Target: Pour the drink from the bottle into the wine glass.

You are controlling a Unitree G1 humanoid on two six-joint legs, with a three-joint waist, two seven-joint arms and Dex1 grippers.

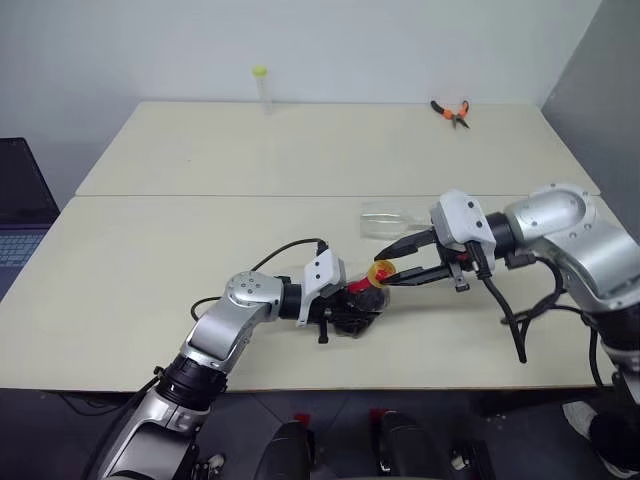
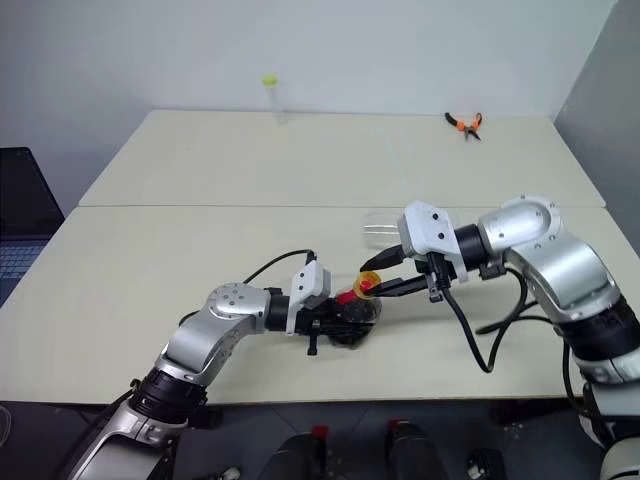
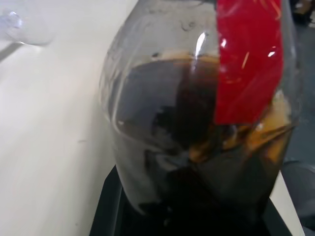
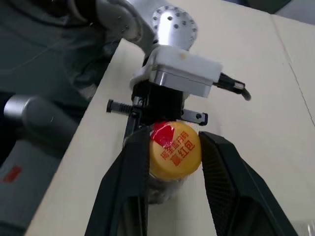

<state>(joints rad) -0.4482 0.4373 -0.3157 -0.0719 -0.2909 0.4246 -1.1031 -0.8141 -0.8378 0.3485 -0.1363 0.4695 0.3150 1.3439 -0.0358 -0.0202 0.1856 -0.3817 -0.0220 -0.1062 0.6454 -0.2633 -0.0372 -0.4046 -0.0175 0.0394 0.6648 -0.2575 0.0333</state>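
My left gripper (image 1: 352, 308) is shut on the belly of the small clear bottle (image 1: 362, 292), which it holds just above the table's front part, tilted with its neck toward my right arm. The dark brown drink (image 3: 187, 113) fills the lower part of the bottle, under the red label (image 3: 248, 59). My right gripper (image 1: 388, 272) reaches in from the right, and its two black fingers (image 4: 130, 182) press on either side of the yellow cap (image 4: 174, 150). The clear wine glass (image 1: 388, 218) looks to lie on its side on the table just behind the right gripper.
A tall thin tube with a yellow-green cap (image 1: 261, 88) stands at the far edge of the back table. Orange-handled pliers (image 1: 451, 112) lie at the far right. A laptop (image 1: 20, 215) sits off the left edge. Black cables (image 1: 520, 310) hang from my right arm.
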